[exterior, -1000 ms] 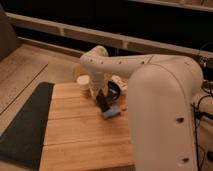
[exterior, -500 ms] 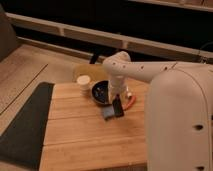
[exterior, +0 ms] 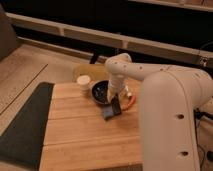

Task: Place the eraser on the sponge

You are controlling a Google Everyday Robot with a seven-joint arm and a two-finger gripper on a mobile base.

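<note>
The robot's white arm [exterior: 170, 110] reached in from 3 o'clock over a pale wooden slatted table [exterior: 80, 142], its pincer [exterior: 115, 100] pointing down near the table's centre. The pincer hung just above the small soft blue-grey rectangular sponge [exterior: 106, 114], which lay flat on the boards. The small flat dark rectangular eraser [exterior: 116, 106] showed at the pincer's tip, at the sponge's 1 o'clock corner. Whether it rested on the pad or hung just over it could not be told. Nor could it be told whether the shut pincer was empty or pinching the block. A round dark shallow pan [exterior: 100, 92] sat just beside the sponge at its 11 o'clock, with a small cream cup [exterior: 84, 82] standing upright beyond it at 10 o'clock. An orange carrot-like stick [exterior: 131, 102] lay near the sponge at 2 o'clock. A dark green mat [exterior: 25, 125] covered the surface along the table's 9 o'clock edge.
</note>
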